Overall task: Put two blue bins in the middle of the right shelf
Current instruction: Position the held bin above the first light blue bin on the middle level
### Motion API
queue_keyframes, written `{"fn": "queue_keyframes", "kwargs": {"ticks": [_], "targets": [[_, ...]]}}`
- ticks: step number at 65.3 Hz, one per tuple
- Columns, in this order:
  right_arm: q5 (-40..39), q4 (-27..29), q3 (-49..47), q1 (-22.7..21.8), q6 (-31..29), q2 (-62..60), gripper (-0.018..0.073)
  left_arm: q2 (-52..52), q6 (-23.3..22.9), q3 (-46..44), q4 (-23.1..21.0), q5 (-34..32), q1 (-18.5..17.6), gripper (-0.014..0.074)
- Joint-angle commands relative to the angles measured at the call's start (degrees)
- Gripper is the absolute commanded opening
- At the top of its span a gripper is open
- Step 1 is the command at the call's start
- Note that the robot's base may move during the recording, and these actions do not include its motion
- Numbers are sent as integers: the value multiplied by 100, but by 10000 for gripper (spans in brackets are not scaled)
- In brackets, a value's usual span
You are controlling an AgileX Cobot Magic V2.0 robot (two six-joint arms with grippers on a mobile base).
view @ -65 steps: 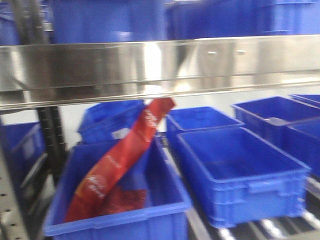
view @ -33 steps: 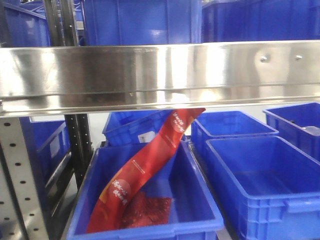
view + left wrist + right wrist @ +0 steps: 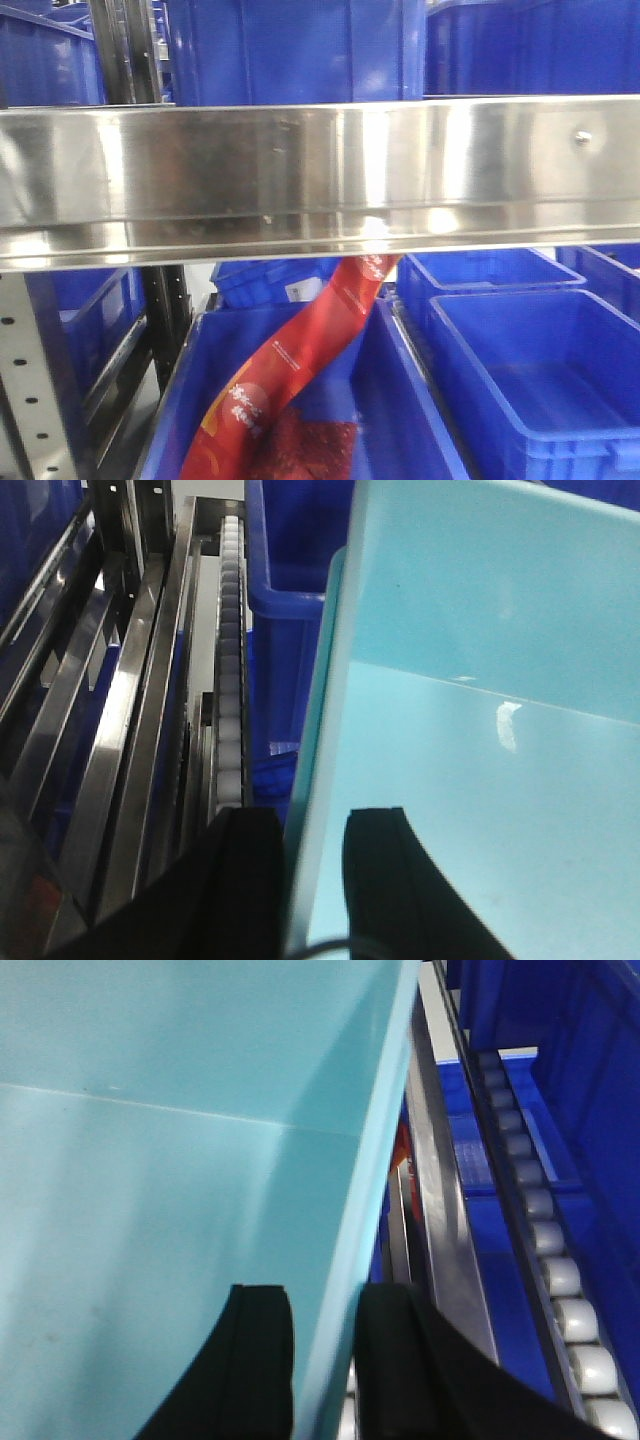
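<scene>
Front camera is basically filled by the shelf rail [image 3: 320,170] — a wide shiny steel band running straight across the frame, with a lipped lower edge. Above it you can see the lower walls of a few dark blue crates [image 3: 290,50] sitting on that level. Below the rail, another dark blue crate holds a long red packet [image 3: 300,370] leaning up at an angle, its top end tucked behind the rail's lip. To its right there are two more empty dark blue crates [image 3: 540,380], one behind the other.

Left wrist view: the left gripper [image 3: 296,880] has its two black fingers [image 3: 385,880] straddling the side wall of a pale light-blue bin [image 3: 480,730] — one finger outside, one inside, closed down onto the rim with the wall pinched between them. Off to the left of the bin runs a roller track [image 3: 231,660] and some steel rails.

Right wrist view is the mirror of that. The right gripper [image 3: 325,1370] is clamped on the opposite wall of the light-blue bin [image 3: 180,1160], one finger on each side of it. A roller track [image 3: 545,1250] and dark blue crates sit just to the right.

Can't tell from the wrist views whether it's one bin or two nested.
</scene>
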Motion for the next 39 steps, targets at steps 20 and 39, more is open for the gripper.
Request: {"fn": "queue_keyframes", "kwargs": {"ticks": [20, 39], "targets": [[-1576, 238, -57, 88, 84, -16, -165, -125, 83, -125, -494, -670, -174, -111], [-1576, 238, -57, 88, 84, -16, -165, -125, 83, -125, -494, -670, -174, -111]]}}
